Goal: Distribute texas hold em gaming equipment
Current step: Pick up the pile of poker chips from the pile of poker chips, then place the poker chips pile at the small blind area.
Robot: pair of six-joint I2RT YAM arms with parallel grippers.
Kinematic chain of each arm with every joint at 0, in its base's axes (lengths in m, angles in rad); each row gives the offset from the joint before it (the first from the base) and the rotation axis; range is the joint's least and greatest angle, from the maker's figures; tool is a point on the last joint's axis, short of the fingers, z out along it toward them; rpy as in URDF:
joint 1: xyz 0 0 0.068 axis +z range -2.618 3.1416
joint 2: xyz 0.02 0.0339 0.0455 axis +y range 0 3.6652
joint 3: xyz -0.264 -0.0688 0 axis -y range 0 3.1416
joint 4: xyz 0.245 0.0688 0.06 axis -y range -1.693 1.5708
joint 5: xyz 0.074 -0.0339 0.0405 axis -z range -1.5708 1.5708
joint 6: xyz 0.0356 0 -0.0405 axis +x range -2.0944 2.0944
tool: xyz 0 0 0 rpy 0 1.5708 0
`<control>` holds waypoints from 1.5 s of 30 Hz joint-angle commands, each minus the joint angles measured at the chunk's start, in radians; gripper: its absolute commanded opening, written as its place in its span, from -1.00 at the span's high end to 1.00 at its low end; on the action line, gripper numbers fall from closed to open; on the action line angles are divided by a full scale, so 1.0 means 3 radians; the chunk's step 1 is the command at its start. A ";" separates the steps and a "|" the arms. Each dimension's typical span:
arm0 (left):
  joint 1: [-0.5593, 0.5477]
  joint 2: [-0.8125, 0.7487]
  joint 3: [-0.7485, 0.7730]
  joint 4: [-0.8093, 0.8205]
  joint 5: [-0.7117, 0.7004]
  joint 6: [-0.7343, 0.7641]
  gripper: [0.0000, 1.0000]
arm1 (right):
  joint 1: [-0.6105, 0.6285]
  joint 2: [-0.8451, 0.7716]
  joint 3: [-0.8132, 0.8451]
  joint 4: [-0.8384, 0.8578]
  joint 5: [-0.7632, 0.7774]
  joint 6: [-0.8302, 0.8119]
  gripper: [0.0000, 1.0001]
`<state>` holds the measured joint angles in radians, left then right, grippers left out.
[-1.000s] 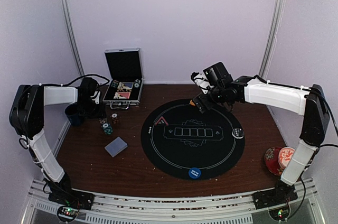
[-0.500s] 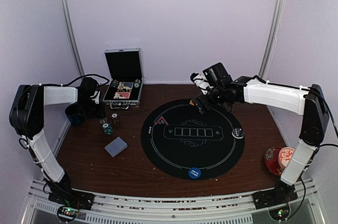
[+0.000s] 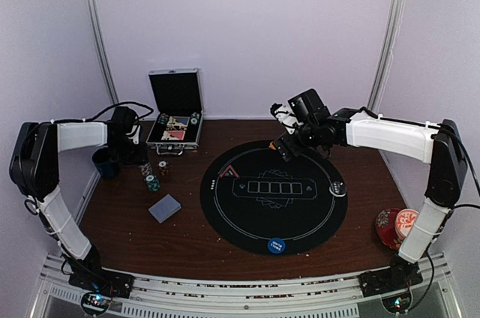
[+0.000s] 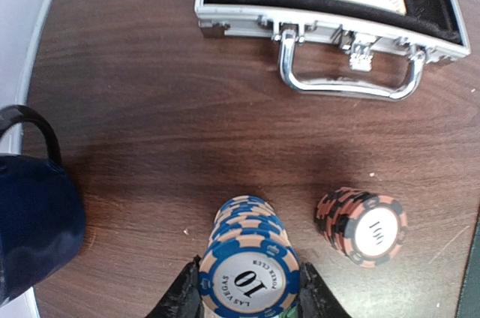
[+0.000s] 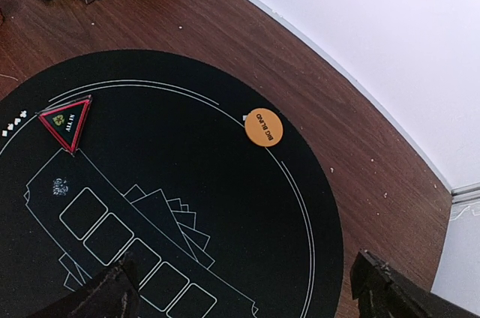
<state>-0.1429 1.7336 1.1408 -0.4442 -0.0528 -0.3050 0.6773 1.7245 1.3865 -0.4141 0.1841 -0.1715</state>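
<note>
My left gripper (image 4: 250,297) is shut on a leaning stack of blue poker chips (image 4: 251,258), a black finger (image 4: 182,299) on each side. An orange-and-black chip stack (image 4: 364,224) stands just right of it on the wood. From above, the left gripper (image 3: 137,153) is by the chip stacks (image 3: 152,181) left of the black round mat (image 3: 274,217). My right gripper (image 5: 251,295) hangs open over the mat's far side, holding nothing. On the mat lie an orange button (image 5: 263,127), a red triangle marker (image 5: 66,121) and a blue button (image 3: 277,245). A deck of cards (image 3: 165,208) lies on the wood.
An open metal case (image 3: 175,129) with cards inside stands at the back left, its handle (image 4: 349,85) facing the chips. A dark blue mug (image 4: 34,220) sits left of my left gripper. A red floral cup and saucer (image 3: 396,226) stands at the front right.
The left jaws have closed on the blue chip stack and the left arm has shifted slightly. The right arm has not moved.
</note>
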 commanded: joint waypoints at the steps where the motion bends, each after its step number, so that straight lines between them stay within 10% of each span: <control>1: 0.0026 -0.0236 0.0049 0.0079 0.0029 0.0009 0.29 | -0.0008 0.0010 -0.0009 0.0030 0.0031 0.0047 -1.00; 10: -0.0324 -0.0694 0.0024 0.0047 0.0123 0.0009 0.29 | -0.0041 -0.0055 0.0000 0.0036 0.0065 0.0045 -1.00; 20: -0.1550 -0.0599 0.0112 -0.0145 -0.0220 -0.0135 0.29 | -0.0309 -0.0114 0.0006 0.0030 0.0015 0.0059 -1.00; 32: -0.2992 0.0260 0.0377 0.0133 -0.0390 -0.0583 0.30 | -0.0534 -0.0159 0.0006 0.0038 -0.0033 0.0069 -1.00; 45: -0.3579 0.0829 0.0689 0.0258 -0.0209 -0.0740 0.30 | -0.0570 -0.0192 0.0001 0.0051 -0.0039 0.0070 -1.00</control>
<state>-1.2030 1.9690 1.3155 -0.4137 -0.1356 -0.5003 0.5125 1.7054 1.3865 -0.4141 0.1761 -0.1574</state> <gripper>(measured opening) 0.383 0.997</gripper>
